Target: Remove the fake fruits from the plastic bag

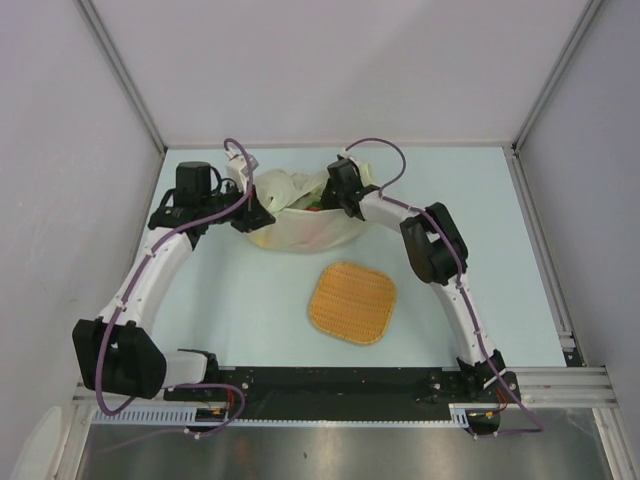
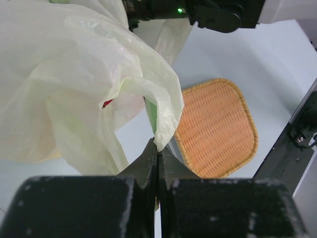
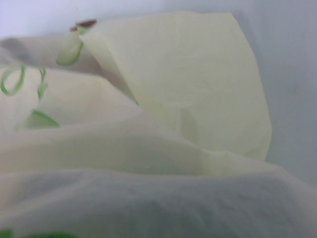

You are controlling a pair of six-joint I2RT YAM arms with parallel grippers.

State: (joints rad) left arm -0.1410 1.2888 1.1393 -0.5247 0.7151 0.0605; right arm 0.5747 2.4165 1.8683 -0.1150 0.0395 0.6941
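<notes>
Opening of the bag is the step in hand, by my reading, with no fruit out yet; the left tool (image 2: 157,148) is clenched on a fold of the plastic bag (image 1: 300,228) at the bag's 9 o'clock edge, the thin film pinched between its shut fingers in the left wrist view; the bag lies crumpled on the worktop (image 1: 250,300) at about 11 o'clock from the orange mat (image 1: 352,302) and apart from it; the fake fruits (image 2: 107,103) are inside it, showing only as a small red patch through a gap in the film; the right tool (image 1: 328,200) sits at the bag's mouth near its 1 o'clock edge, and I cannot tell whether it is released or clenched, since its own camera sees nothing but pale film and none of its fingers.

Next, I judge, the left tool should hold its pinch and lift the film away so the mouth gapes, while the right tool reaches in for one fruit; the film is slippery and may drag along.

Left arm (image 1: 160,270) runs from its base at 7 o'clock up and bends inward towards the bag; right arm (image 1: 440,260) rises from 5 o'clock, elbow out at 3 o'clock, wrist angled down into the bag.
</notes>
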